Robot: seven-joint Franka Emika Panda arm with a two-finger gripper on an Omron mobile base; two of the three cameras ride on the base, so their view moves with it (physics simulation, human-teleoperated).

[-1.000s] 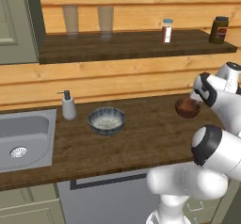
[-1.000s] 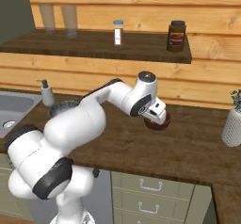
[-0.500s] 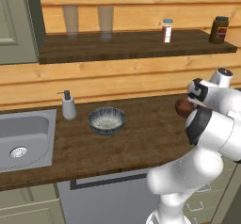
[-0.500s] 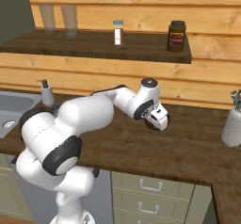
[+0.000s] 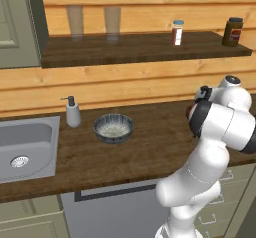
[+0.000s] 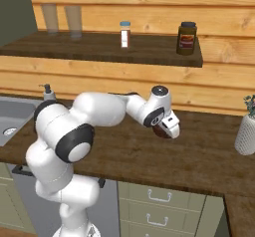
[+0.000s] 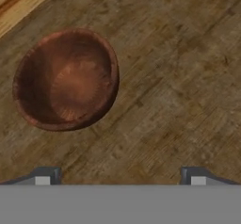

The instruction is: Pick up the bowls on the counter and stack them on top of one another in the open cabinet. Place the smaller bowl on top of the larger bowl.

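Over the last second the arm has folded in on itself, its elbow swinging up and away from the cameras while the wrist stayed above the red bowl; the bowls themselves have not shifted.

The desk [image 5: 150, 152] runs across the scene, sink at its left end. Above it is the open cabinet [image 5: 140, 49], a shelf carrying two glasses, a spice jar and a dark jar.

The grey bowl [image 5: 113, 127] sits on the desk beside a soap dispenser [image 5: 73, 113], well apart from the arm.

The red bowl [image 7: 66, 78] rests on the desk near the back wall, at the right end. From the hand camera it lies up and to the left, not between the fingertips.

The gripper [image 7: 117, 177] hangs above bare wood just beside that bowl, fingers spread wide and holding nothing.

The red bowl looks rigid, glossy and probably slippery, light but breakable. Its curved wall offers no flat sides, so the best hold is likely a pinch across the rim, one finger inside and one outside.
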